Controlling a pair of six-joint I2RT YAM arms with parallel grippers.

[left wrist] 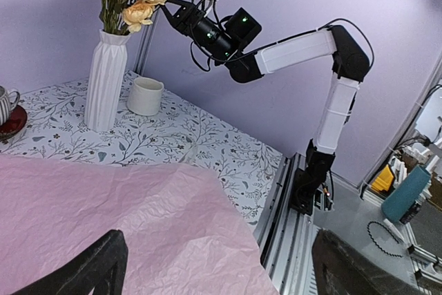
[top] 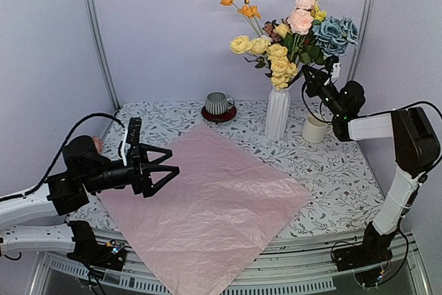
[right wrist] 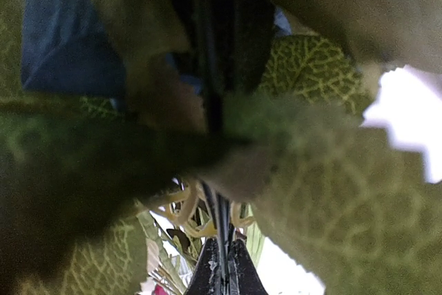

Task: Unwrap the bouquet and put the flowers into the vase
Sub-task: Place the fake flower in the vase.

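Green stem of flowers (top: pixel 290 39) is being gripped by right claw (top: pixel 309 74), vase (top: pixel 277 112) below; left claw (top: pixel 175 160) is being held open.

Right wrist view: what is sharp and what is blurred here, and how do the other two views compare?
Right wrist view: flowers crowd the lens, dark and blurred; only the right gripper tips look fairly sharp, white glare at the right edge. Top external view: even soft light, paper and vase crisp. Left wrist view: sharp beyond, its own fingers dark and soft.
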